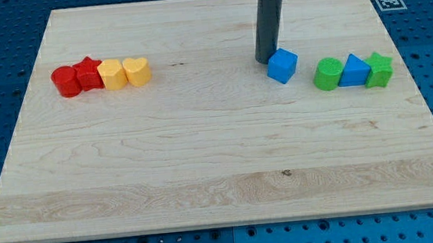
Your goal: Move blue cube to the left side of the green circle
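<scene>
At the view's left, near the top of the pale wooden desk (204,162), four blocks sit in a tight row, each touching the next: a red cylinder (64,80), a red star (87,73), a yellow hexagon-like block (112,74) and a yellow heart (137,70). A broad stretch of bare wood separates them from the rest. Right of centre, the dark rod comes down from the view's top edge, and my tip (265,60) rests on the desk just at the left, upper side of the blue cube (282,65), touching it or very nearly so; the exact contact cannot be made out. The arm carries no hand, only this rod, so nothing is held or clamped. The blue cube stands turned a little askew and lies to the left of the green circle (328,73), near it but apart, with a narrow gap of wood between them. The green circle begins a second tight row toward the view's right: it touches a blue triangular block (353,71), which in turn touches a green star (380,70). A black and white marker (387,1) sits at the desk's top right corner.
</scene>
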